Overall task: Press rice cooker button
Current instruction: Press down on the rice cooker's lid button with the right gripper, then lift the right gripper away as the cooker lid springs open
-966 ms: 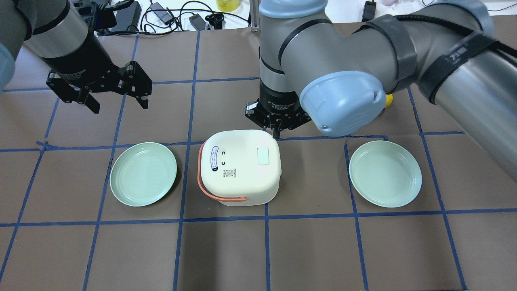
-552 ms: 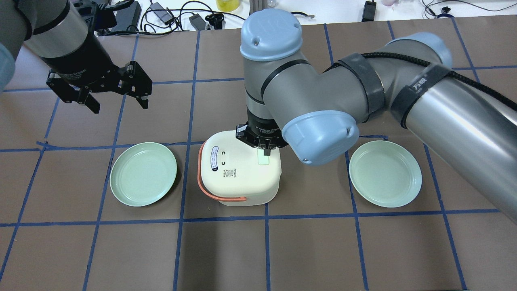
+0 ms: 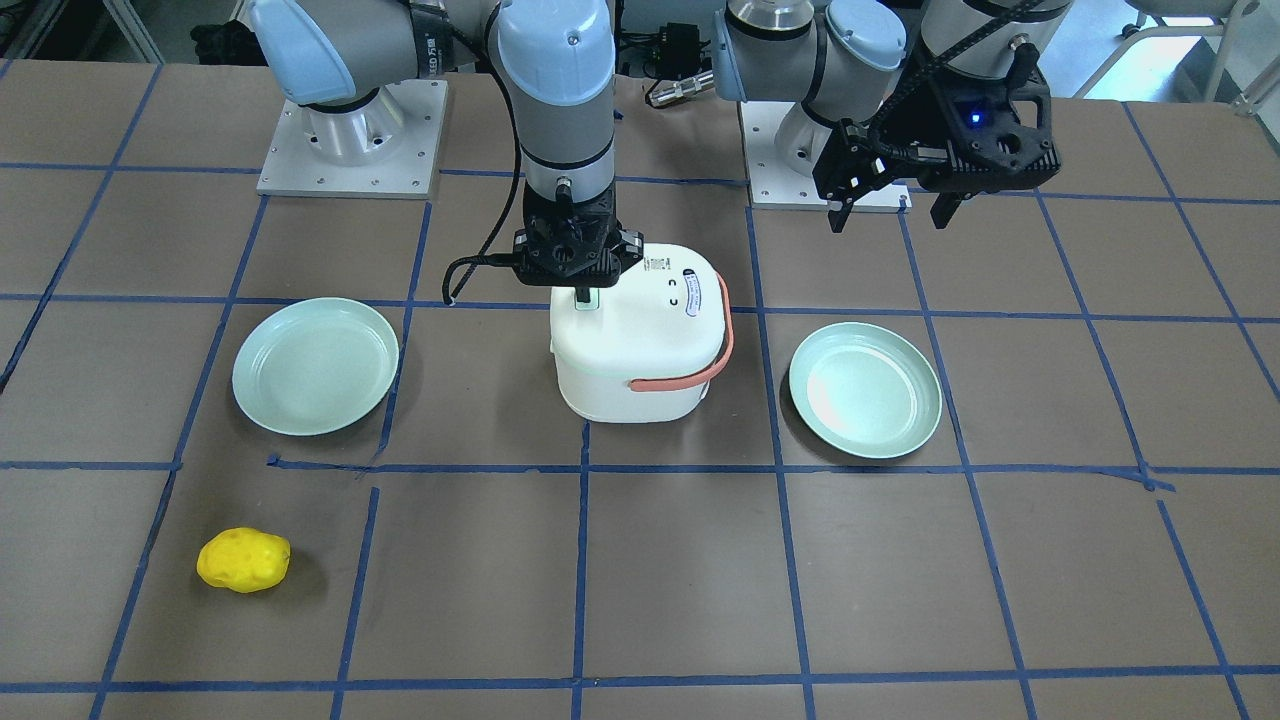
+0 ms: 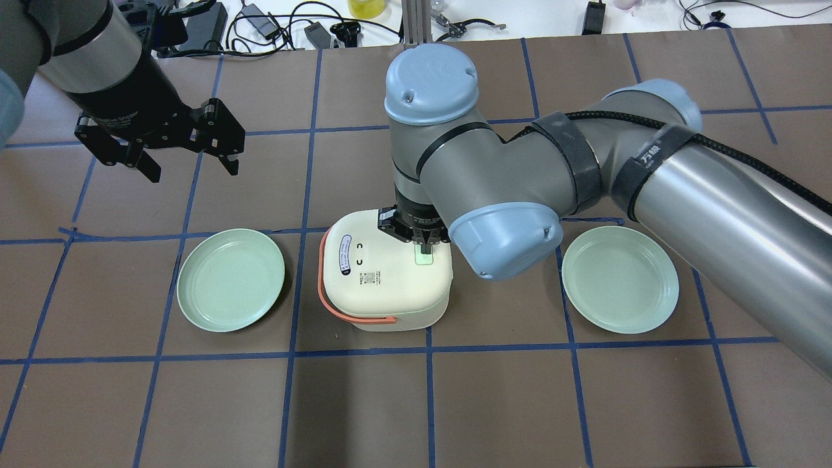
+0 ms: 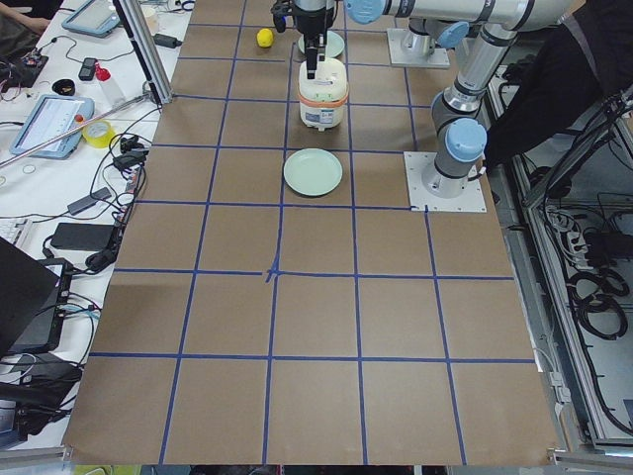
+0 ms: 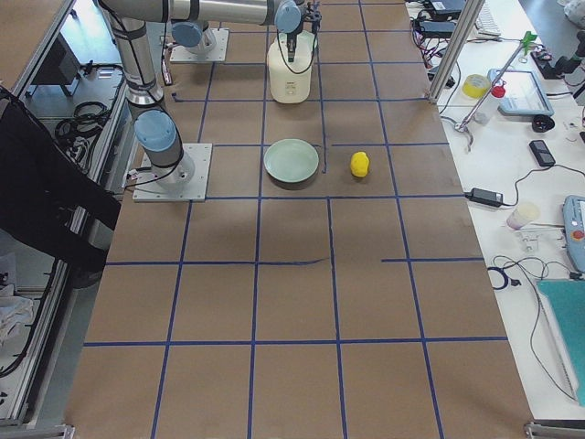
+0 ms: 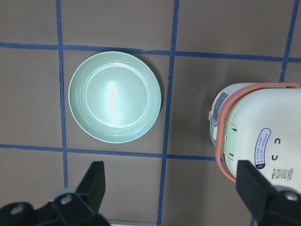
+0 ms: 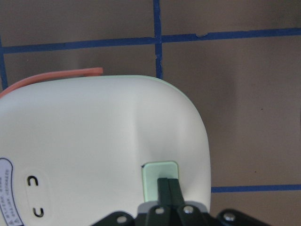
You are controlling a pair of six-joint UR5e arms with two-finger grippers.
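Observation:
The cream rice cooker with an orange handle stands mid-table. It also shows in the front view. Its pale green button sits on the lid; the right wrist view shows it too. My right gripper is shut, its fingertips resting on the button's edge. In the front view the right gripper touches the lid. My left gripper is open and empty, hovering well left of the cooker; its fingers frame the left wrist view.
Two pale green plates flank the cooker, one on the overhead view's left and one on its right. A yellow toy lies near the operators' side. Cables and devices sit beyond the table's far edge.
My right arm has swung from behind the cooker over its lid and come down; its shut fingertips now rest on the button. The left arm has not moved.

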